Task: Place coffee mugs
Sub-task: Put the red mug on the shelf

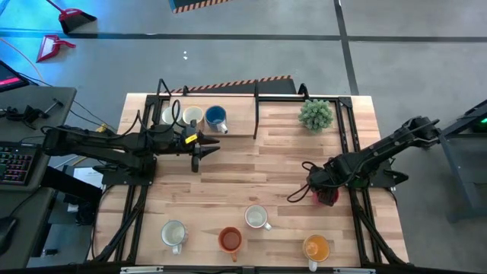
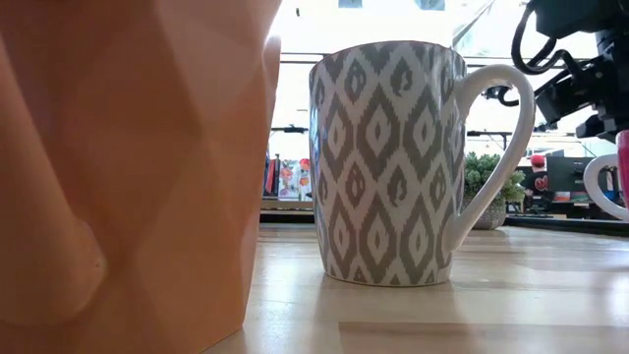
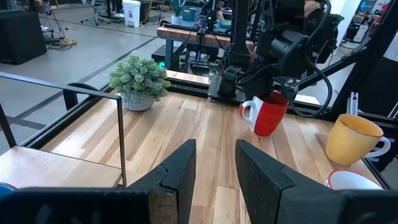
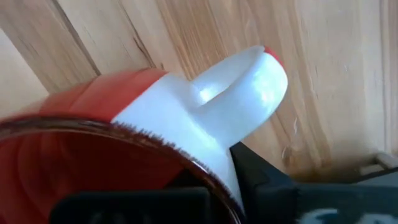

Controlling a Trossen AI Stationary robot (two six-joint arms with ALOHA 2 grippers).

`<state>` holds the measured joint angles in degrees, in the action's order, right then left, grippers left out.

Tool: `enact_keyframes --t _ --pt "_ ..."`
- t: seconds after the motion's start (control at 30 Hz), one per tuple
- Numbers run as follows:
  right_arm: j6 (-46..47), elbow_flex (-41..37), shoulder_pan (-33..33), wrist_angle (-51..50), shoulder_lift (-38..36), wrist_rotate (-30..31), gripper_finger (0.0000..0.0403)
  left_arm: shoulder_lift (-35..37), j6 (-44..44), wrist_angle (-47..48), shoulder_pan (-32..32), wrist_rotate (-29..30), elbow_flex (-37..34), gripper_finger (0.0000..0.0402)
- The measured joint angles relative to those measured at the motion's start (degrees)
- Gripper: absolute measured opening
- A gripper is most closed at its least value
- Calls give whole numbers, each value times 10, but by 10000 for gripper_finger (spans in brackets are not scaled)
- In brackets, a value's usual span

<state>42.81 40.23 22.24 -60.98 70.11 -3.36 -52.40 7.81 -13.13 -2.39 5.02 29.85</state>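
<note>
A red mug (image 1: 329,195) with a white handle (image 4: 242,93) stands at the table's right side. My right gripper (image 1: 323,186) comes down on it from above and is shut on its rim. My left gripper (image 1: 196,146) hovers open over the table's left half, with nothing between its fingers (image 3: 180,171). It is just in front of a low shelf (image 1: 236,128) that holds two white mugs (image 1: 179,116) and a blue mug (image 1: 216,118). Near the front edge stand a white mug (image 1: 173,234), a red-orange mug (image 1: 230,240), a patterned white mug (image 1: 257,217) and a yellow mug (image 1: 316,247). My right gripper holds the red mug by its rim (image 4: 186,158), right beside the root of the white handle. One finger shows outside the wall (image 4: 264,180) and dark gripper parts show over the mouth. The fingers point down. The mug's base (image 3: 264,132) looks to be on the table, slightly tilted.
A small green potted plant (image 1: 316,114) stands at the far right, behind the red mug. Black metal frame bars (image 1: 257,114) rise around the shelf at the back. Open wood lies in the table's middle (image 1: 251,171). In the low view the red-orange mug (image 2: 128,157) and the patterned mug (image 2: 388,162) fill the foreground.
</note>
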Motion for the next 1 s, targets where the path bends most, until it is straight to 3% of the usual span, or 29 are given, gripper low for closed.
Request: enact_keyframes --t 0.37,0.5,0.73,1.0 --pt "-8 15 4 17 0 49 1 0 -6 4 0 1 0 101" --pt "-6 42 4 1 -9 57 1 0 -6 48 0 11 0 101" --pt "1 140 -18 -25 -31 144 0 4 -20 59 0 14 0 101" --pt "-96 284 -93 -44 3 202 0 46 -26 114 0 0 0 101"
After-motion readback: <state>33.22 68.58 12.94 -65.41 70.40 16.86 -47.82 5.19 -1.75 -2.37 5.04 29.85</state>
